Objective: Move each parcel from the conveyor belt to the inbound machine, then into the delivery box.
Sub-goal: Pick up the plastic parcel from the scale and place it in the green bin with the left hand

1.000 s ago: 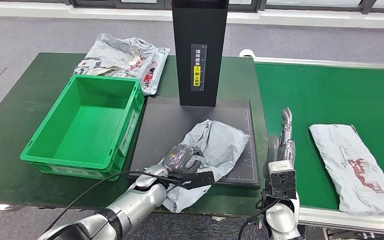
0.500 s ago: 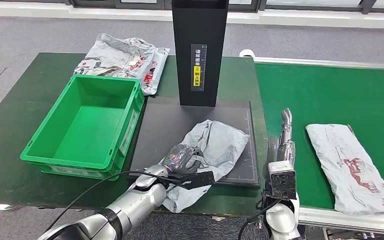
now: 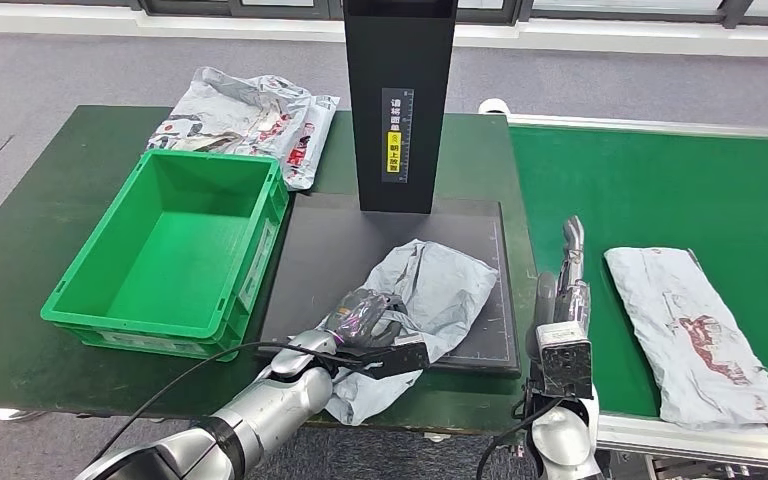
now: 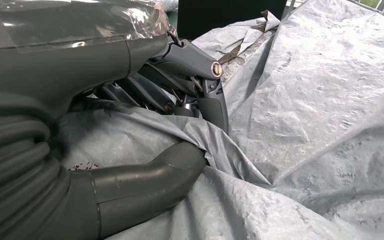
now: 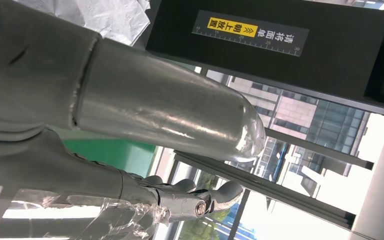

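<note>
a: start at the left. what's there?

b: one green delivery box (image 3: pixel 165 255) on the dark green table (image 3: pixel 20 240), with a heap of crumpled grey parcels (image 3: pixel 250 118) lying on the table behind its far rim. i can't tell how many bags are in that heap.

a: and next to the box?

b: the inbound machine (image 3: pixel 400 100), a black column rising over a flat black pad. one crumpled grey parcel (image 3: pixel 430 290) lies on the near right part of that pad, its near end hanging past the pad's front edge.

a: where is the left hand in relation to it?

b: the left hand (image 3: pixel 365 318) is on the parcel's near left part. in the left wrist view the thumb (image 4: pixel 145 182) presses in from one side and the dark fingers (image 4: pixel 200 75) curl in from the other, with a fold of the grey plastic pinched between them.

a: further right?

b: the right hand (image 3: pixel 568 275) stands between the table and the conveyor belt (image 3: pixel 660 190), fingers straight and pointing away from the robot, holding nothing. the right wrist view shows thumb and fingers apart.

a: and on the belt?

b: one flat grey parcel with red print (image 3: pixel 695 335), lying near the right hand but not touching it.

a: so the count?

b: one box, one machine, one parcel on the pad, one on the belt, plus the heap behind the box.
</note>
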Available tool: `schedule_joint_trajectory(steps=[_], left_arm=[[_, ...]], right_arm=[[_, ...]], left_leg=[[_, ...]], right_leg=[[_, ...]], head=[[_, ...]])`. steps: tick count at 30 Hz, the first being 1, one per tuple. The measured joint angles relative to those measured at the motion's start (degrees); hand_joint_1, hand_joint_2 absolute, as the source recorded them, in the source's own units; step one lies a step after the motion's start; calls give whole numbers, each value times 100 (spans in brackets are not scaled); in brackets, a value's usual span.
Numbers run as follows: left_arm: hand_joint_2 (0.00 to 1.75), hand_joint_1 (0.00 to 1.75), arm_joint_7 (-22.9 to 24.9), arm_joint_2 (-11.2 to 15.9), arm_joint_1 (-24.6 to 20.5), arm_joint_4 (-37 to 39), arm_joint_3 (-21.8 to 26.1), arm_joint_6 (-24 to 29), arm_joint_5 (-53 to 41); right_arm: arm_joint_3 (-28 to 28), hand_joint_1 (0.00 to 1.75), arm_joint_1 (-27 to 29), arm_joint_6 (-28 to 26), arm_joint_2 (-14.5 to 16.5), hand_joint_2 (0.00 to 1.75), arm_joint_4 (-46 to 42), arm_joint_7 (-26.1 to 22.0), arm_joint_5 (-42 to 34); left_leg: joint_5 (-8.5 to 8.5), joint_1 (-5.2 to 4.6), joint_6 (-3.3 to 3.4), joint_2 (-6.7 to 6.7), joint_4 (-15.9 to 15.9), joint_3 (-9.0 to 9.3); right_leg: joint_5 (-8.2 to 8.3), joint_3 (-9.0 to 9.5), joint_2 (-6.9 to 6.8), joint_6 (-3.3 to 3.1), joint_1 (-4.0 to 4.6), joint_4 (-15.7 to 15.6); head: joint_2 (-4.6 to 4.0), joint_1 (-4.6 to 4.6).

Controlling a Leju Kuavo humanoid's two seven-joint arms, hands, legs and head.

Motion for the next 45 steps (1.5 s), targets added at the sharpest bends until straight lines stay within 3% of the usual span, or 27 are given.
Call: schedule_joint_trajectory(steps=[45], left_arm=[[175, 175, 27, 5, 0, 7, 1, 25, -30]], right_arm=[[0, 0, 1, -5, 0, 0, -2, 1, -9]], left_leg=[[0, 0, 0, -1, 0, 1]], right_leg=[[0, 4, -1, 0, 0, 1]], head=[[0, 0]])
